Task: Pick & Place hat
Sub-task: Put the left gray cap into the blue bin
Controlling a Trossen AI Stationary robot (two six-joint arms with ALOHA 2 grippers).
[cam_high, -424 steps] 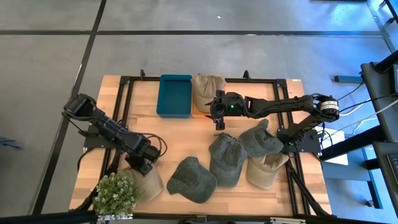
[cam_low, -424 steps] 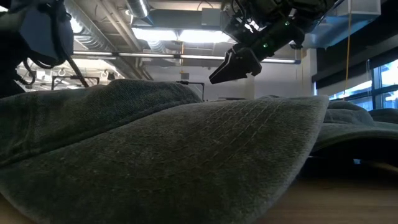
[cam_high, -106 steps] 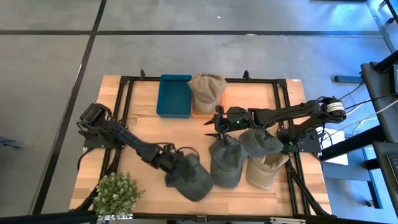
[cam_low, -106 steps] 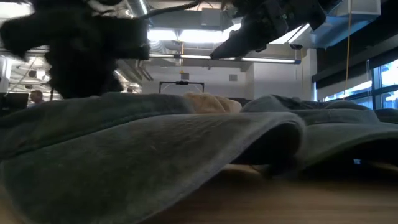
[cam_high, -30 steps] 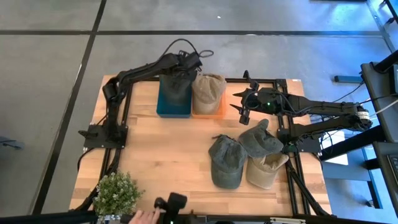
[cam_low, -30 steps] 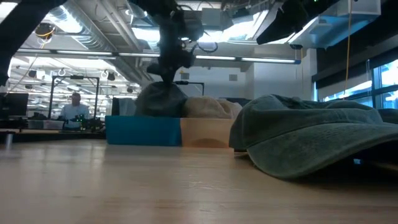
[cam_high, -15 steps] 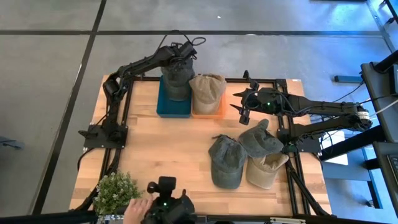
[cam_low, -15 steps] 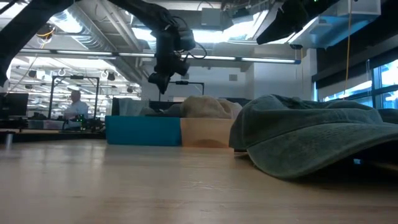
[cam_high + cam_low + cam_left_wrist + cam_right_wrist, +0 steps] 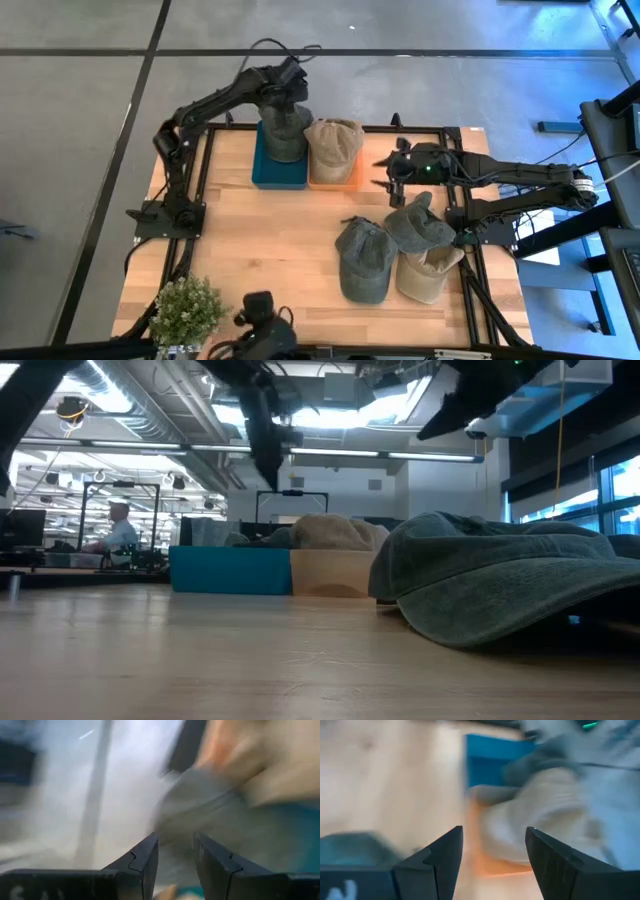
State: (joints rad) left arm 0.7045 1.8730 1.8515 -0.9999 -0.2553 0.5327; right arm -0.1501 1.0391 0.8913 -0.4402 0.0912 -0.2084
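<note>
Hat duty at the sorting table: a dark green hat (image 9: 285,135) now sits in the teal bin (image 9: 270,177) at the far edge, released moments ago by the left gripper (image 9: 291,76), which a second earlier was still carrying it over that bin and has since lifted a little and still hovers above the hat, its fingers (image 9: 145,857) slightly apart and holding nothing. Beside it, a tan hat (image 9: 333,140) fills the orange bin (image 9: 350,176). That makes one more green hat placed, by the look of it, with three hats still waiting near the right side of the wooden table (image 9: 260,240): two dark green hats, one (image 9: 364,260) nearer the middle and one (image 9: 418,228) to its right, and a tan one (image 9: 428,272) partly under them. The right gripper (image 9: 383,172) hovers just past the orange bin, fingers (image 9: 440,857) spread wide and empty, having turned a little toward the bins in the last half second. A potted plant (image 9: 186,310) stands at the near left corner.
</note>
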